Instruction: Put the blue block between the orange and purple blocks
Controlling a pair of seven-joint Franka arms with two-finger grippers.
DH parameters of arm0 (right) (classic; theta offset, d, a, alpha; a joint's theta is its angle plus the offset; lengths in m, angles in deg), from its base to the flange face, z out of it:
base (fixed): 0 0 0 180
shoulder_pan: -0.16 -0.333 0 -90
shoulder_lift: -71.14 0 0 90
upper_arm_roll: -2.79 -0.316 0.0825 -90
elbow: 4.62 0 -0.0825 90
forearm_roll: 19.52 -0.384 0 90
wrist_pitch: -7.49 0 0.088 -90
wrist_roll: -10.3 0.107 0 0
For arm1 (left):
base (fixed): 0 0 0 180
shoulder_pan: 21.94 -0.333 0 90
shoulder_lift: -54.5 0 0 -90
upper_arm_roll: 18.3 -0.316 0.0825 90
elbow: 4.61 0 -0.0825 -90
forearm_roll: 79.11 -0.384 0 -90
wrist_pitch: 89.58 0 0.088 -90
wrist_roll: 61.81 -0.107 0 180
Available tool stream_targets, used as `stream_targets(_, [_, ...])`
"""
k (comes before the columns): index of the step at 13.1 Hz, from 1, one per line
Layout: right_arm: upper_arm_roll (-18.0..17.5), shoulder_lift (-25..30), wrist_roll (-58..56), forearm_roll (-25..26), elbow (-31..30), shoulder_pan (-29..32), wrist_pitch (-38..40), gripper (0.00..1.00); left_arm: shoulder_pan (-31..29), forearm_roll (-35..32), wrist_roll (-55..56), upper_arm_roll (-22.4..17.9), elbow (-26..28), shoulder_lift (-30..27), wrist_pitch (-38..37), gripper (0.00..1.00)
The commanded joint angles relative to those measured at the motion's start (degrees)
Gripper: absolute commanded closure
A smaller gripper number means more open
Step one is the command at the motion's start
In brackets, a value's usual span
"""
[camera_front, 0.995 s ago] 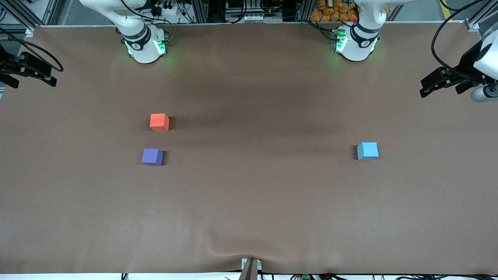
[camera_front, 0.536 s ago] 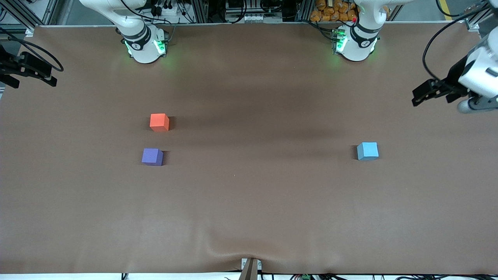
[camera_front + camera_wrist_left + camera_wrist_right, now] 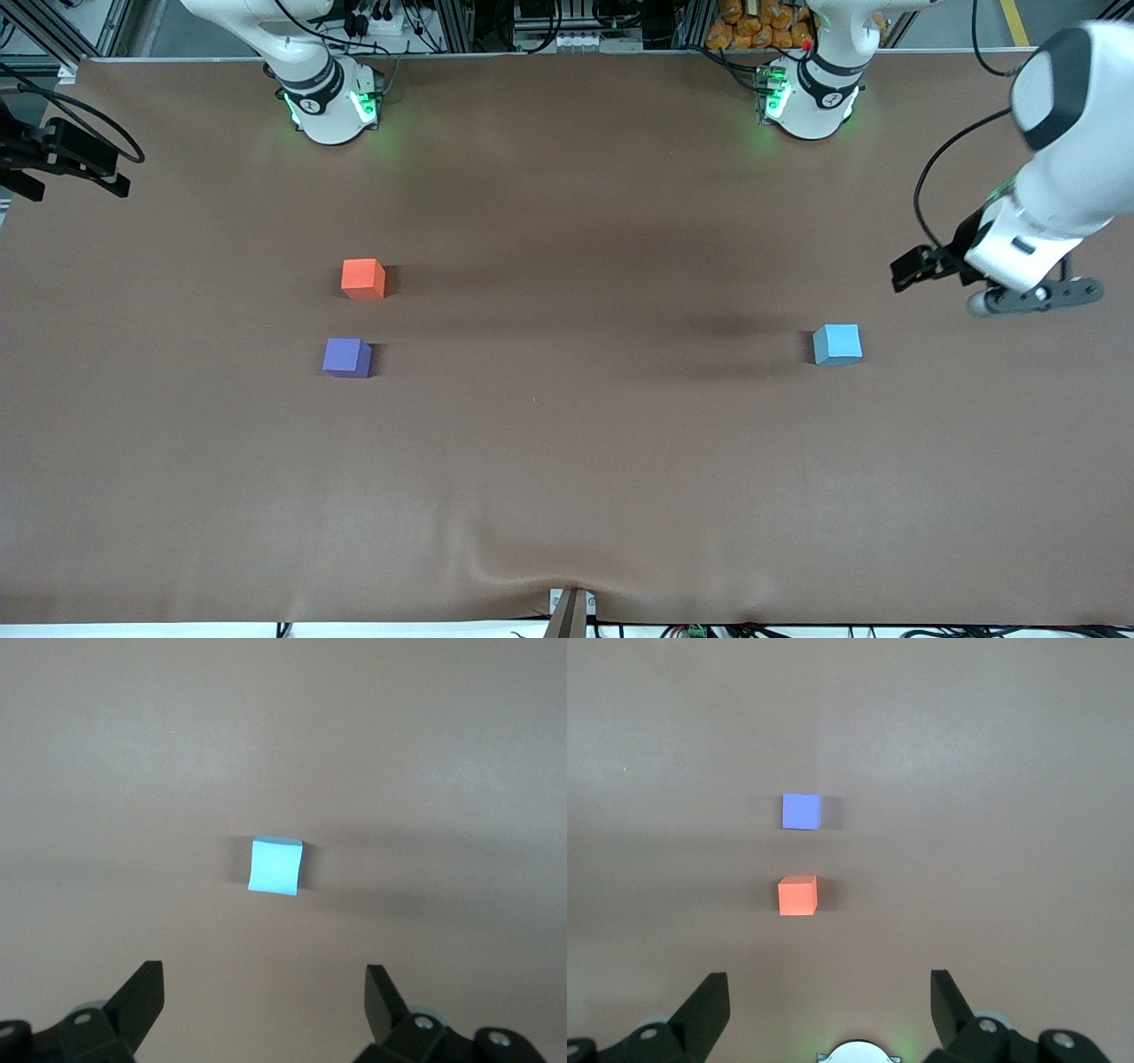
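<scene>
On my left wrist view the left gripper [image 3: 261, 1010] has its fingers spread wide, with the blue block [image 3: 275, 865] on bare brown table [image 3: 567, 461]; the front view shows that gripper [image 3: 912, 268] up over the left arm's end. The right gripper [image 3: 828, 1010], also spread, waits at the right arm's end. The matte orange block [image 3: 362, 278] sits just farther than the purple block [image 3: 346, 357], a gap between them, well apart from the blue block.

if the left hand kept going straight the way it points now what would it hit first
Probably the blue block: it lies ahead, centred between the open left hand's fingers, with only bare table around it. Depth is unclear.
</scene>
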Motion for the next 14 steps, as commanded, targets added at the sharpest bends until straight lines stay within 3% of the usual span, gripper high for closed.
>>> stream_targets(1, [-0.3,-0.2,-0.6,-1.1,0.9,0.9,0.5,0.0,-0.3,0.9,0.6,0.2,5.0,0.7,6.5,0.0])
stream_targets(7, [-0.3,-0.2,-0.6,-1.1,0.9,1.0,0.5,0.0,-1.1,0.4,0.5,0.2,17.4,3.1,23.4,0.0])
stream_targets(14, [-0.3,-0.2,-0.6,-1.1,0.8,1.1,0.5,0.0,-2.5,0.4,-0.7,0.2,19.0,13.7,36.8,0.0])
